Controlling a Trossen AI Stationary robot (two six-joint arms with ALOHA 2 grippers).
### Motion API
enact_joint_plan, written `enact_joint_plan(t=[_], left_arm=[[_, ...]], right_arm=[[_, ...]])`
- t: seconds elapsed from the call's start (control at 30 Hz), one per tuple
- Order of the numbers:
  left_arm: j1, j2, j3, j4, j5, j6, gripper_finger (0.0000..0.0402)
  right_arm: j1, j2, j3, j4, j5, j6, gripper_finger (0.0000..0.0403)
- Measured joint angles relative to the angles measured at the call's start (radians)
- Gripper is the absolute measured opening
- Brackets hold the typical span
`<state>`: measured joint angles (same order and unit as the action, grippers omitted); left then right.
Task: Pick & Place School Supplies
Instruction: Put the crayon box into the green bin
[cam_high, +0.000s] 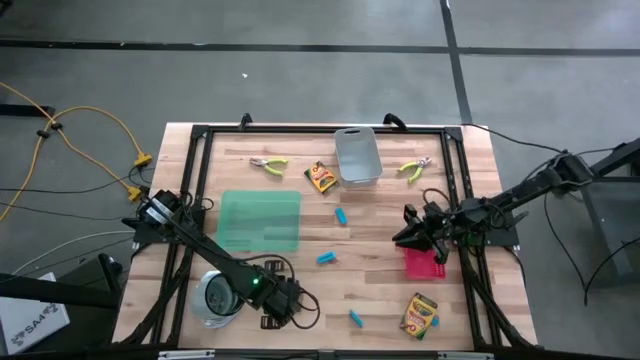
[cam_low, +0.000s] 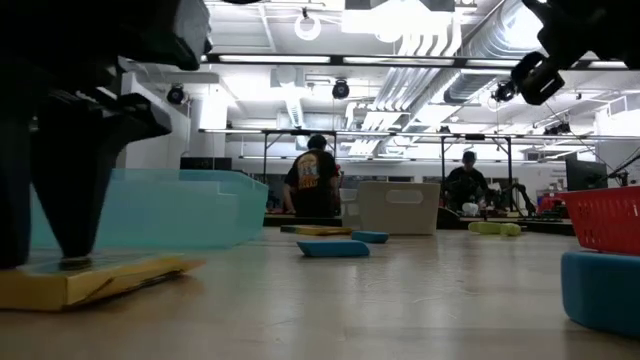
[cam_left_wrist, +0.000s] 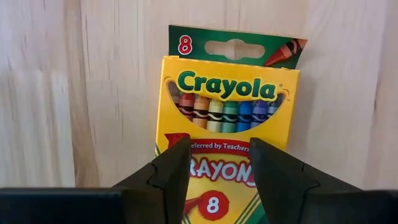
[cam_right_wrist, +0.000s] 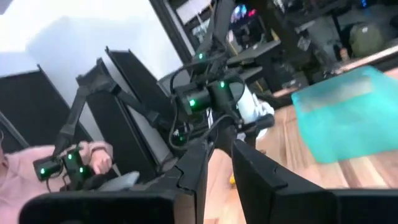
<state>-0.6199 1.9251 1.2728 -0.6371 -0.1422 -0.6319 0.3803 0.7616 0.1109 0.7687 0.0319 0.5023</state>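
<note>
Fingers (cam_left_wrist: 177, 174) of the left gripper (cam_left_wrist: 217, 177) are standing spread directly over the Crayola crayon box (cam_left_wrist: 227, 124) lying flat on the table beneath them, so they are needing to straddle its edges squarely before pinching, while the right gripper (cam_high: 412, 232), narrowly parted, is moving high above the table near the red tray (cam_high: 425, 265).

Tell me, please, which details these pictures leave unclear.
- Crayola crayon box: left wrist view shows it between the left gripper's jaws; contact is unclear, and the high view hides it under that arm.
- Right gripper: nothing visible between its jaws; they point off-table in its wrist view.
- Red tray: contents too small, high view.
</note>
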Motion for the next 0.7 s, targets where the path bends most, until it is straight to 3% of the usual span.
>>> enact_joint_plan(t=[0.27, 0.7], left_arm=[[0.04, 0.001, 0.0, 0.028, -0.015, 0.03, 0.0159], [0.107, 0.006, -0.003, 0.129, -0.101, 0.061, 0.0159]], right_arm=[[0.058, 0.232, 0.116, 0.01, 0.005, 0.006, 0.0066], [0.092, 0.564, 0.207, 0.057, 0.054, 0.228, 0.0066]])
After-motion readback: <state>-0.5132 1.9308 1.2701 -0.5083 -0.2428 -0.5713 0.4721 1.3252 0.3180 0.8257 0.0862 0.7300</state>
